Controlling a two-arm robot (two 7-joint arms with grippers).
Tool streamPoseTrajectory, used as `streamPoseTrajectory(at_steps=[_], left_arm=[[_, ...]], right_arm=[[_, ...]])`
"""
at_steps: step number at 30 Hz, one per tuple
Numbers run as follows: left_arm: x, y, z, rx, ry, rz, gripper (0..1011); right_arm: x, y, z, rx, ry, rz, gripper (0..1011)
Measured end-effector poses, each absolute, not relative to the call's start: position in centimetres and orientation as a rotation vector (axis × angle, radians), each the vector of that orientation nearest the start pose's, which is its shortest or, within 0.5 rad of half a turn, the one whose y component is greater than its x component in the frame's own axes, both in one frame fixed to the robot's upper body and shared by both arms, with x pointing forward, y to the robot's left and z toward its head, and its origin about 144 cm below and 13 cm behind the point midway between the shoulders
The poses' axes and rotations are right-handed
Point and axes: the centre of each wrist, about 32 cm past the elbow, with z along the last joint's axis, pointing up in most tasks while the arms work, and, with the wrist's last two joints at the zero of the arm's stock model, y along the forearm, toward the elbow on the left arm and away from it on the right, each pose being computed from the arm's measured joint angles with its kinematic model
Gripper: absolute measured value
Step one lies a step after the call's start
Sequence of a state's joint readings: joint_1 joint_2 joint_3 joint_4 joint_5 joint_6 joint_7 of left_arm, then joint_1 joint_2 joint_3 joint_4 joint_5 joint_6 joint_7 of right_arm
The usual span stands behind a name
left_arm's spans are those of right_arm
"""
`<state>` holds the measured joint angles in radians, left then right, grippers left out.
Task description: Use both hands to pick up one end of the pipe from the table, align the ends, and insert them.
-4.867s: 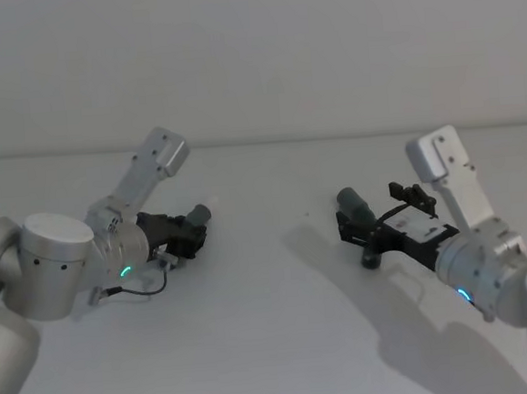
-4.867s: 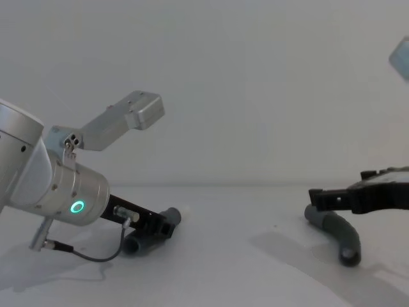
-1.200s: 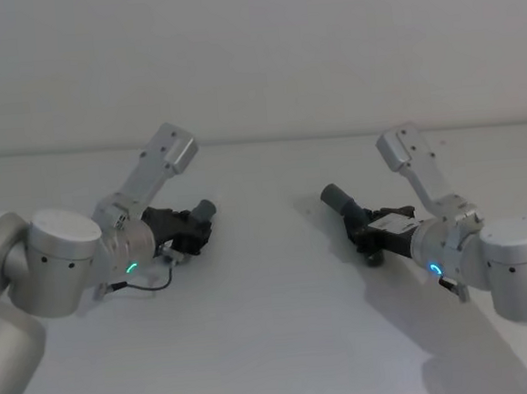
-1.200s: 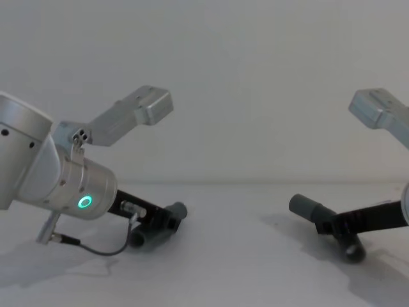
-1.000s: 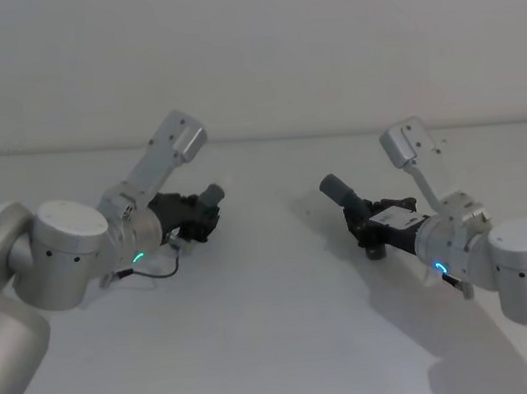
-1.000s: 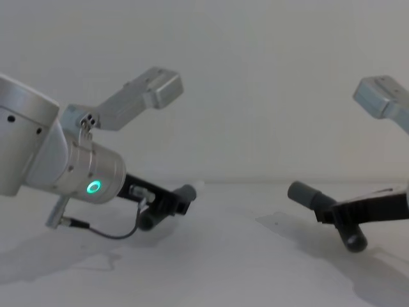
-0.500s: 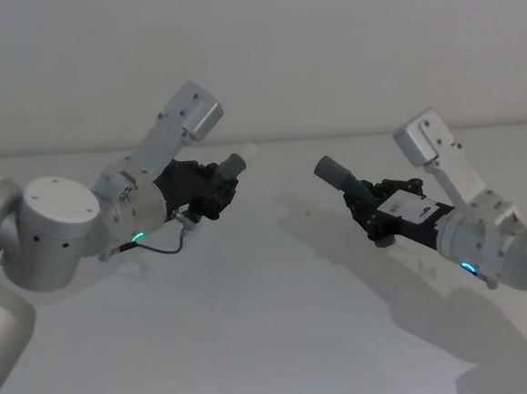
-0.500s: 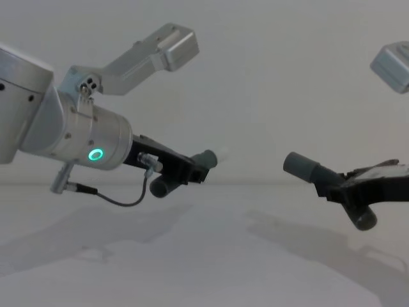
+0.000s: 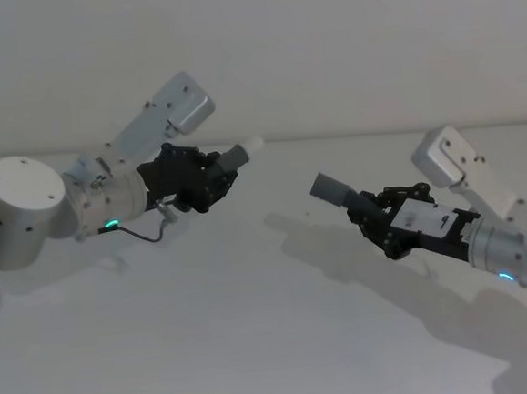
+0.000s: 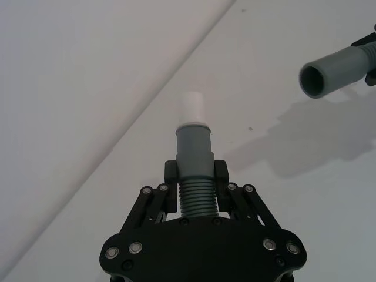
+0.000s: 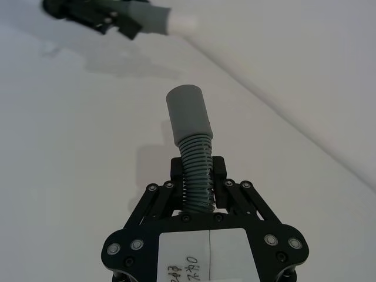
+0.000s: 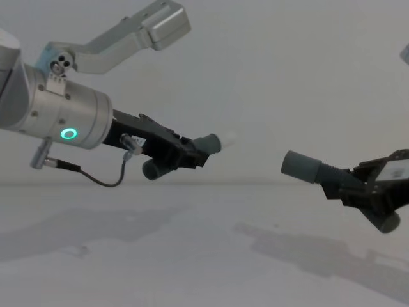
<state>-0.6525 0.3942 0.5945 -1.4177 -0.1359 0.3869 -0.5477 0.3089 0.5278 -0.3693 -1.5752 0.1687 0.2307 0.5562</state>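
Above the plain matte white table (image 9: 257, 343), both halves of the pipe hang clear of the surface. The pickup looks done, and aligning is the step in hand. By my judgement, the next move calls for bringing the two ends onto one line and then closing the gap, since they are well apart now.

Nearer the robot, the right black plastic gripper (image 9: 374, 214) (image 11: 198, 170) is closed on the ribbed body of a curved dark grey hose piece (image 9: 351, 201) (image 12: 332, 174). Its plain open grey sleeve (image 11: 188, 117) (image 12: 301, 167) points toward the left arm.

Farther back and higher, the left black plastic gripper (image 9: 210, 185) (image 10: 195, 176) is clamped likewise on the second dark grey hose piece (image 10: 194, 197). Its smooth grey cuff (image 10: 194, 147) (image 12: 208, 144) ends in a narrower white tip (image 10: 192, 108) (image 9: 252, 146). The tip aims rightward and sits above the sleeve's mouth, not in line with it.
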Motion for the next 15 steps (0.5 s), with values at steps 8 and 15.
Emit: streamPoseTrajectory(at_steps=[8, 15], left_arm=[[59.2, 21.1, 129.6, 0.49, -0.259, 0.585, 351], [60.1, 22.4, 130.2, 0.492, -0.286, 0.472, 351]], right_arm=[[51.8, -29.3, 123.5, -0.427, -0.233, -0.62, 274], [51.9, -30.3, 124.0, -0.438, -0.276, -0.529, 274]])
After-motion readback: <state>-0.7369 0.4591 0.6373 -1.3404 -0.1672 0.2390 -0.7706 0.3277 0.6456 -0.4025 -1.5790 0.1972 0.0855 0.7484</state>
